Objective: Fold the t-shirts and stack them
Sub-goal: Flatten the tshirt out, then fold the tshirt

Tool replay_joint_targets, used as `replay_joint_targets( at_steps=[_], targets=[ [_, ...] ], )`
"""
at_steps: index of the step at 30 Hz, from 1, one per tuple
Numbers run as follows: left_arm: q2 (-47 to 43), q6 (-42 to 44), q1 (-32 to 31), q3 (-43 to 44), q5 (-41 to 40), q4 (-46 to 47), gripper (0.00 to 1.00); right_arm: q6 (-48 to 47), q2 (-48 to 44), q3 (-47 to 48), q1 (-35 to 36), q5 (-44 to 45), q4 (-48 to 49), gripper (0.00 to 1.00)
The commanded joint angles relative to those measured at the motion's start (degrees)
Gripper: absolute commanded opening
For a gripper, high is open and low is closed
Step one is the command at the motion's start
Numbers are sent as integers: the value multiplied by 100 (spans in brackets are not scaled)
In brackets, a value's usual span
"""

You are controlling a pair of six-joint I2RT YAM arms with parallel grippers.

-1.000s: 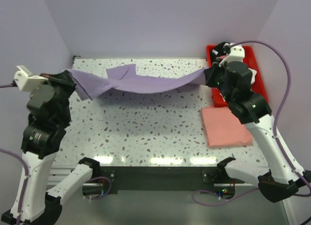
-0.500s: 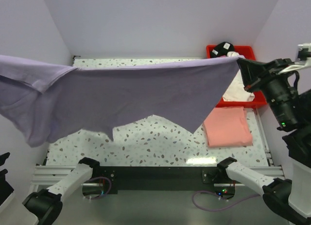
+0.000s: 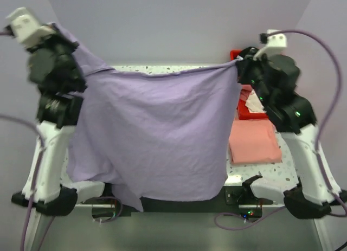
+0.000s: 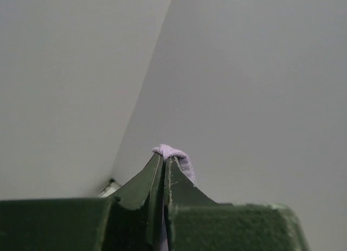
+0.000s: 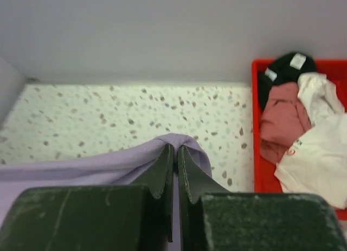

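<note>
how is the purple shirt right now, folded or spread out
Spread out: the lavender shirt hangs as a wide sheet between the left gripper and right gripper, each pinching its top edge.

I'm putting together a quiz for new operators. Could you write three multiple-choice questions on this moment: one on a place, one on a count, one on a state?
1. Where is the folded salmon-pink shirt?
A. On the table, just nearer the arms than the red bin
B. Inside the bin
C. Draped over an arm

2. How many shirts lie in the red bin?
A. One
B. Three
C. Five

3. The lavender shirt is:
A. Flat on the table
B. Folded on the pink one
C. Hanging between the left gripper and the right gripper

Answers: 1 A, the top view shows it on the tabletop beside the bin. 2 B, the right wrist view shows a black shirt, a dusty-rose shirt and a white shirt. 3 C, each gripper is shut on its upper edge.
</note>
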Motion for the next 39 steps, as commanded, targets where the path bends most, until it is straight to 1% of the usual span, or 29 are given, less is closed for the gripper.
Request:
replay_joint_targets(
  at_steps=[1, 2, 3, 4, 5, 6, 7, 8, 10, 11, 12, 13, 15, 16, 19, 24, 25, 27, 28, 33, 37, 38, 39],
  targets=[
    [992, 544, 117, -664, -513, 957, 5, -44, 814, -647, -523, -220, 696, 0],
    [1499, 483, 274, -796, -461, 1081, 5, 52, 1225, -805, -708, -557, 873, 0],
    [1774, 387, 363, -806, -182, 1065, 5, 193, 1438, -1033, -979, -726, 1049, 0],
    [2064, 281, 451, -815, -49, 1039, 5, 194, 1658, -1114, -1052, -797, 1373, 0],
    [2676, 176, 617, -832, 144, 1091, 4, 168, 2217, -1149, -1079, -911, 1506, 0],
    [3004, 157, 688, -824, 459, 1169, 4, 89, 2510, -1115, -1122, -964, 1630, 0],
    [3338, 131, 724, -737, 558, 1196, 3, 71, 2869, -1027, -1140, -1043, 1796, 0],
    [4020, 122, 759, -457, 663, 1075, 2, 45, 3508, -905, -1166, -1200, 1824, 0],
    [4647, 139, 759, -192, 822, 1038, 2, -17, 4214, -404, -1237, -1298, 1833, 0],
    [5173, 227, 759, -17, 875, 1186, 2, -17, 4844, -211, -1281, -1403, 1807, 0],
    [5413, 271, 759, 63, 902, 1266, 2, -34, 5129, 191, -1298, -1456, 1780, 0],
    [5833, 297, 759, 160, 937, 1397, 2, -17, 5384, 395, -1333, -1500, 1693, 0],
    [6196, 517, 768, 450, 989, 1478, 3, 18, 6077, 956, -1386, -1710, 1605, 0],
    [6467, 578, 777, 547, 990, 1513, 3, 36, 6272, 1108, -1404, -1773, 1552, 0],
    [6846, 720, 803, 819, 1025, 1566, 6, 62, 6730, 1530, -1448, -1826, 1516, 0],
    [7129, 553, 952, 1189, 1113, 1355, 7, 88, 7003, 1829, -1509, -1826, 1569, 0],
    [7129, 500, 987, 1224, 1121, 1207, 6, 97, 7039, 1865, -1518, -1948, 1500, 0],
    [7050, 325, 1023, 1128, 1078, 1109, 3, 132, 7013, 1822, -1553, -1967, 1473, 0],
    [6867, 272, 1040, 1023, 1052, 1126, 3, 132, 6978, 1769, -1553, -1984, 1499, 0],
    [6032, -185, 1102, -119, 972, 1197, 2, 124, 6591, 1426, -1553, -2282, 1552, 0],
    [5058, -616, 1102, -1068, 1104, 1161, 1, 62, 6301, 1154, -1553, -2406, 1534, 0],
    [4907, -790, 1093, -1453, 1121, 1153, 1, 45, 6257, 1092, -1553, -2424, 1525, 0],
    [4740, -888, 1102, -1639, 1122, 1144, 1, 18, 6144, 978, -1553, -2424, 1508, 0]
  ],
)
